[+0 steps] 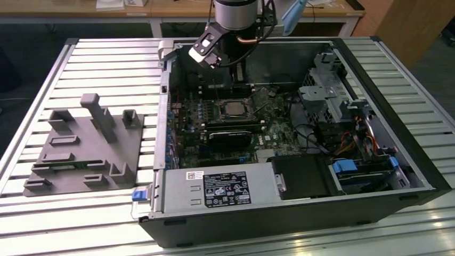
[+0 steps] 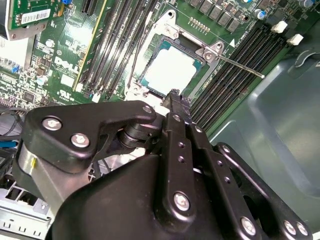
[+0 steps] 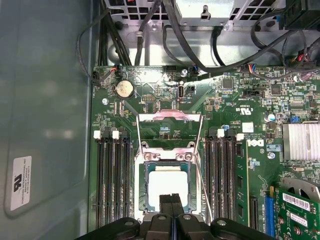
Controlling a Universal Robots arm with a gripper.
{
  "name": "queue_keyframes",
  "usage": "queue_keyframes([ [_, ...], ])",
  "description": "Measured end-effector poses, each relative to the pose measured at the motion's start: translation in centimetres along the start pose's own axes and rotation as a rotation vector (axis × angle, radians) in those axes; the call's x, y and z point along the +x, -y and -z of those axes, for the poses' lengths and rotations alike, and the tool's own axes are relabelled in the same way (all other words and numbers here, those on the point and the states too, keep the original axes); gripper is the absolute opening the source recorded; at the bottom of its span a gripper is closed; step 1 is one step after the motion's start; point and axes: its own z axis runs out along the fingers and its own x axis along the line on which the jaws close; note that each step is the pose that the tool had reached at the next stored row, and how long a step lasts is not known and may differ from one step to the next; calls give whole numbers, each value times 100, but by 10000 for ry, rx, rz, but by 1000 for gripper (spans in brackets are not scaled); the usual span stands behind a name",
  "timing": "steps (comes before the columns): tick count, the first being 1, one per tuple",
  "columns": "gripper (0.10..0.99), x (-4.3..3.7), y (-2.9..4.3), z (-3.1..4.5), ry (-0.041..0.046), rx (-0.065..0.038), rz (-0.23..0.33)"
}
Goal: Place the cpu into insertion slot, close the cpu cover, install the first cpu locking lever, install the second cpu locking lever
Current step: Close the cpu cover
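Open computer case (image 1: 398,160) laid flat on slatted metal bench (image 1: 106,64). Motherboard (image 1: 274,133) exposed inside; cpu (image 1: 231,109) seen seated in socket. Gripper (image 1: 239,78) held above board, just beyond cpu, toward case's far wall. Grey moulded fixture (image 1: 85,144) set on bench at exterior view's left, apart from case.
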Motion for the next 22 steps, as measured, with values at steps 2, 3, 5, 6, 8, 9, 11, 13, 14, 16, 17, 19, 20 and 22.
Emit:
queue_keyframes([
  [2,106,0,0,1,0,0,0],
  [3,106,0,0,2,0,0,0],
  [5,106,0,-1,16,4,2,0],
  [6,106,0,-2,20,1,1,0],
  [8,106,1,-3,36,1,1,0],
  [9,106,1,-3,37,1,0,0],
  [11,106,1,-3,37,-2,-1,0],
  [13,106,0,-4,38,0,0,0],
  [14,106,1,-7,39,1,1,1],
  [16,106,1,-21,38,2,1,0],
  [17,106,1,-31,36,1,0,0],
  [19,106,1,-50,35,1,1,0],
  [20,106,1,-61,33,0,0,0],
  [22,106,2,-79,32,0,0,0],
])
